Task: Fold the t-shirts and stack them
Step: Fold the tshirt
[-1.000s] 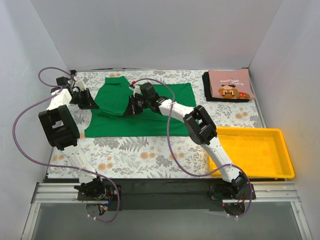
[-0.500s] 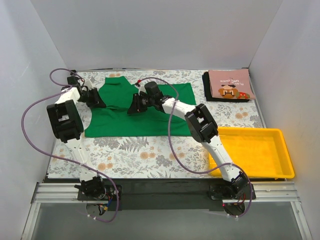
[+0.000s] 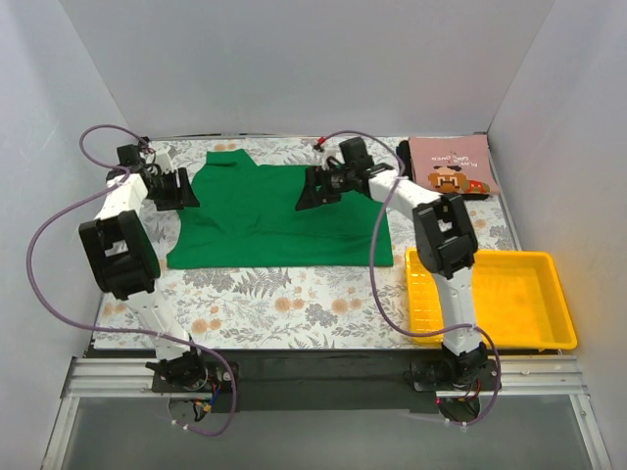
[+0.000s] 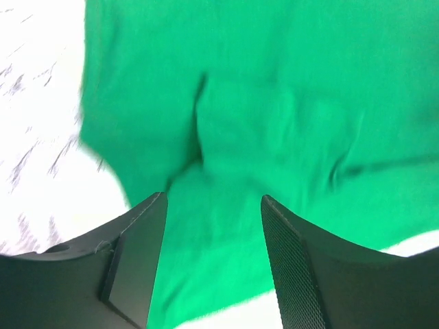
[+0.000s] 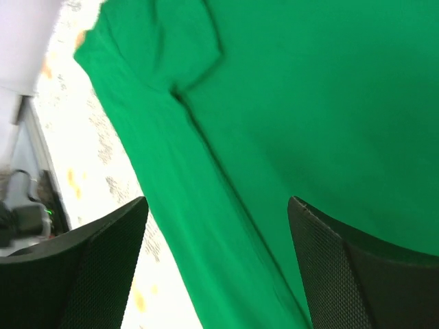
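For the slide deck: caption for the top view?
Spread green t-shirt under left gripper and right gripper; folded pink t-shirt atop black t-shirt.

Left arm (image 3: pixel 120 240): rises from its base at the near edge, folds at the elbow, and reaches away to the far left.
Left gripper (image 4: pixel 212 205): low at the arm's end, pointing inward to the right, fingers parted.
Right arm (image 3: pixel 443 235): stretched far forward, its forearm angled across to the left.
Right gripper (image 5: pixel 216 205): pointing left and downward, fingers spread wide, wider apart than the left pair.
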Robot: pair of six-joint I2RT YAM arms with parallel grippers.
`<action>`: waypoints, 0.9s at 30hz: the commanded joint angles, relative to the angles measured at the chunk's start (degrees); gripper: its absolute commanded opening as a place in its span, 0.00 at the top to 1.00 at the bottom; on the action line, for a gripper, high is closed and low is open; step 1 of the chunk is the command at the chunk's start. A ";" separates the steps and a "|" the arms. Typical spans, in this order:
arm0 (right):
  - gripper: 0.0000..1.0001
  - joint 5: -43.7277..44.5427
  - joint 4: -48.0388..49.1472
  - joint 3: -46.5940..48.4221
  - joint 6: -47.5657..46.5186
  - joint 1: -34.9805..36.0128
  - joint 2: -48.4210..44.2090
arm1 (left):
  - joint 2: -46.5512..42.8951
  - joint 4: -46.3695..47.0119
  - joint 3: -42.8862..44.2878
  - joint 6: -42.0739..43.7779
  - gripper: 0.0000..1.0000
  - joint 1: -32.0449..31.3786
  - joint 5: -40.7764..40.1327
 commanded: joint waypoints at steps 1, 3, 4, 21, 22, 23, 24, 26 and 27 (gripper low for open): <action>0.11 1.19 -15.05 -2.93 -19.24 -2.90 -8.59 | -9.22 -5.67 -4.58 10.34 0.44 1.24 -2.76; 0.11 6.27 -22.88 -4.59 -24.37 -2.99 -11.32 | -9.84 -8.48 -6.52 14.55 0.46 1.33 -2.15; 0.12 8.13 -25.08 -5.03 -29.01 -2.99 -11.93 | -9.85 -9.19 -7.14 15.27 0.47 1.24 -1.97; 0.35 29.95 -34.86 -18.21 -41.10 -2.99 -9.92 | -9.58 -3.66 -25.95 20.47 0.66 3.08 -16.55; 0.36 29.69 -34.86 -18.83 -41.10 -2.82 -10.00 | -10.54 -3.84 -27.17 20.73 0.67 3.52 -16.73; 0.36 29.34 -34.95 -19.45 -41.10 -2.56 -10.61 | -11.07 -4.10 -27.88 20.99 0.67 4.92 -16.91; 0.36 28.64 -34.86 -20.93 -41.10 -2.03 -11.14 | -11.69 -4.45 -28.58 22.13 0.67 5.54 -17.17; 0.37 27.76 -34.95 -22.70 -40.83 -0.62 -13.24 | -14.05 -4.37 -30.95 23.19 0.68 7.30 -17.43; 0.38 26.10 -35.03 -24.45 -40.66 -0.01 -14.04 | -14.85 -4.63 -31.57 24.32 0.68 7.83 -17.52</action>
